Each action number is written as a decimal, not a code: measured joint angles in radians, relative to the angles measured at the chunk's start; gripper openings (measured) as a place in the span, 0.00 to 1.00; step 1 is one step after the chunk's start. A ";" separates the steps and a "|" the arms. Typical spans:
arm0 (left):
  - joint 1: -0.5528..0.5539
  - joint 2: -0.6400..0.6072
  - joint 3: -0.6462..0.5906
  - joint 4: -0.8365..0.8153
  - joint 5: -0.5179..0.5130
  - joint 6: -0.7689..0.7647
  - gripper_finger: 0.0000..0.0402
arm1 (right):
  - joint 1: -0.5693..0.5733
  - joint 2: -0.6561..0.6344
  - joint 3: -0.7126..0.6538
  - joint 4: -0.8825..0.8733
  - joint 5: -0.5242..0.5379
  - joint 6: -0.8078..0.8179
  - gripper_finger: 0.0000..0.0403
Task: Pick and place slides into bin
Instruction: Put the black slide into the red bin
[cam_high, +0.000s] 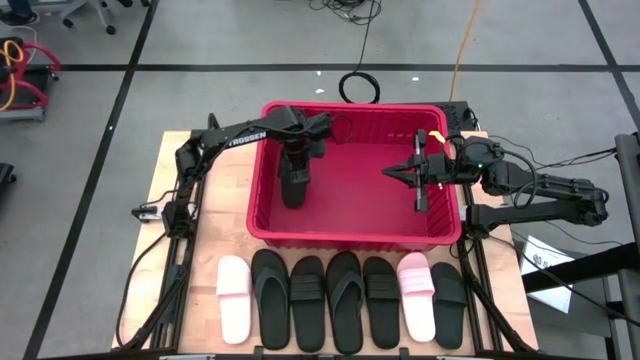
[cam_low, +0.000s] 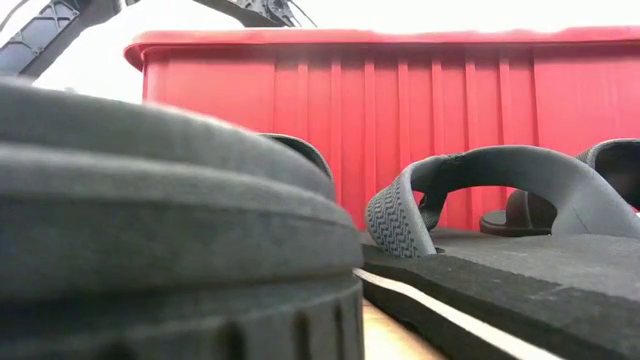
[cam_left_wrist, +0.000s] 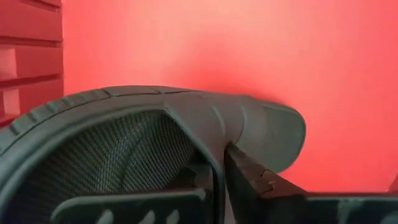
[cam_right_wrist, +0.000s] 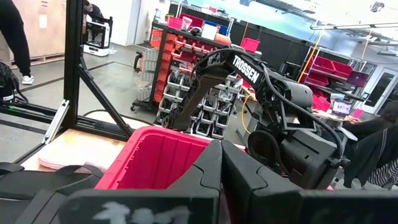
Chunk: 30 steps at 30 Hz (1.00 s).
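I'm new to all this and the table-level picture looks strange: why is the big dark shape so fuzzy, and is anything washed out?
Low view: a black slide sits right at the lens, so it blurs, while the bin wall behind is sharper and the background above its rim is blown out white. Left wrist view: the held slide fills the frame, the bin floor a soft red blur.

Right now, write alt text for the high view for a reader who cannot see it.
The left claw holds a black slide down inside a large red bin, while the right claw waits shut over the bin's right half. Seven more slides, five black and two pale pink, lie in a row on the wooden table in front of the bin.
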 joint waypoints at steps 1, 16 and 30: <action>0.000 0.000 0.000 0.000 0.000 -0.008 0.07 | 0.000 0.000 0.000 0.000 0.000 0.000 0.00; 0.000 0.000 -0.001 0.015 -0.008 -0.034 0.12 | 0.000 0.000 0.000 0.000 0.000 0.000 0.00; -0.002 0.002 -0.002 0.031 -0.033 -0.060 0.23 | 0.000 0.000 0.000 0.000 0.000 0.000 0.00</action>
